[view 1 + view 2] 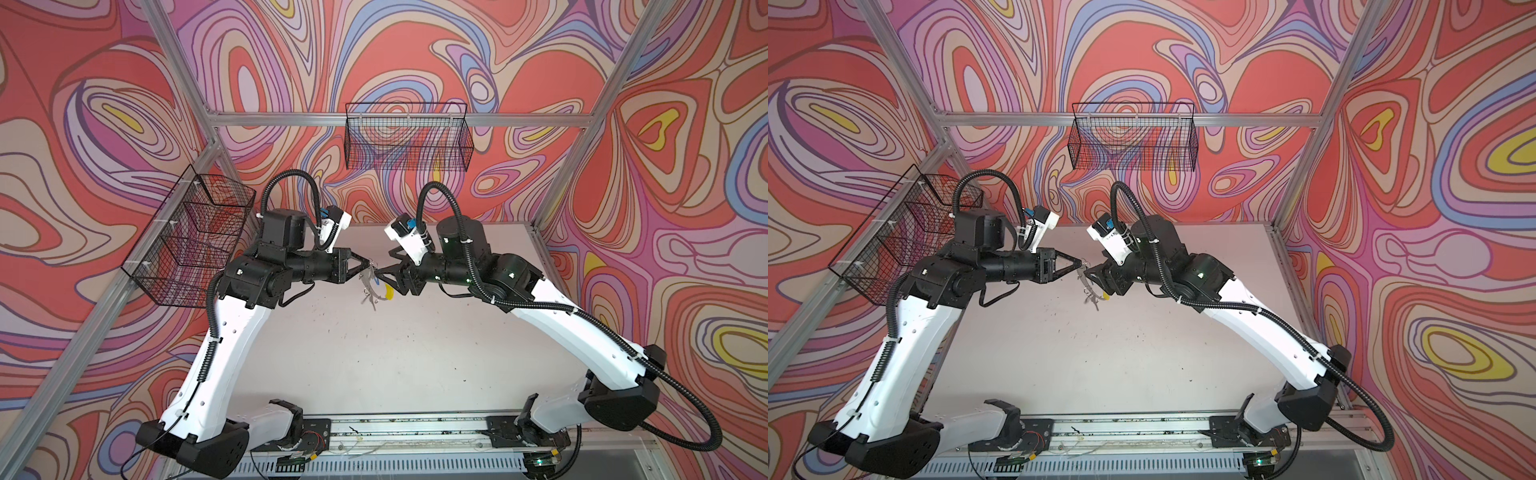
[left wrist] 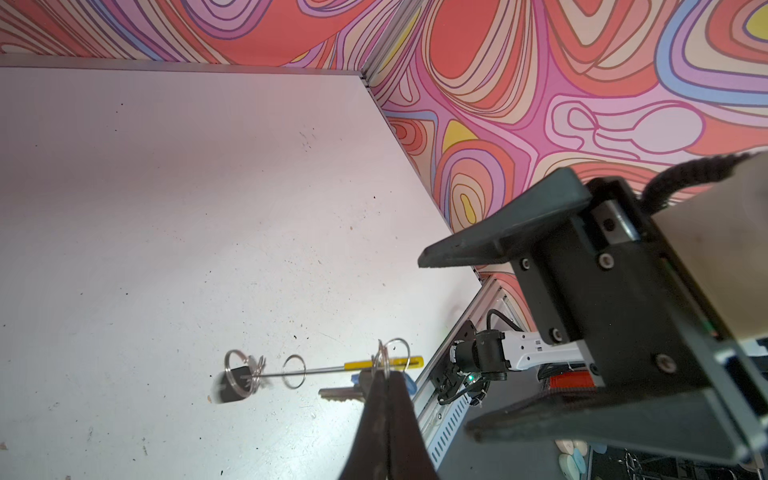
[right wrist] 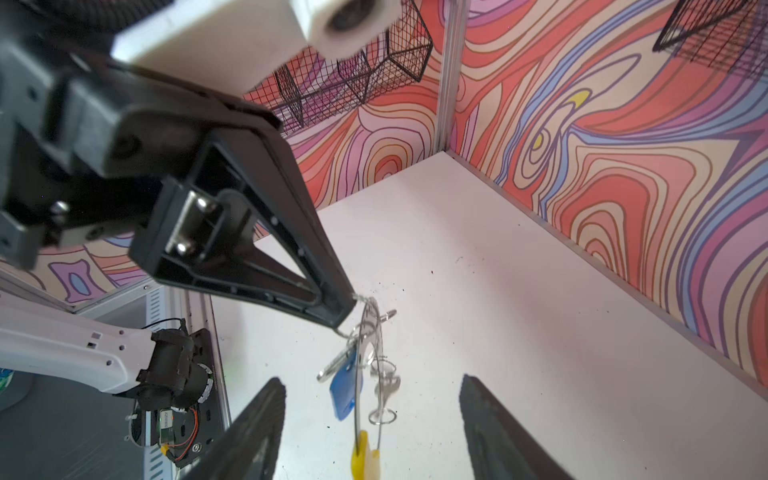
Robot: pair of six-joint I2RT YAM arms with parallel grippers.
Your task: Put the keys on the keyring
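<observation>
Our left tool is pinched tight at the top of the keyring and holds it up in the air over the tabletop. We cannot tell if it grips the big hoop itself or a little wire ring on it. The keyring hangs down from there. The blue key hangs on the hoop, near the left tool. The black key shows in the left wrist view, right by the hoop with small rings around it. It is blurry, so we think it is on the hoop too, but we cannot be sure. Our right tool is wide and holds nothing, and it is just beside the hanging keys. We see no key lying on the tabletop in both top views. So we think the job is done, or almost done. What may be left is to make sure the black key is really on, and then to put the keyring down.
</observation>
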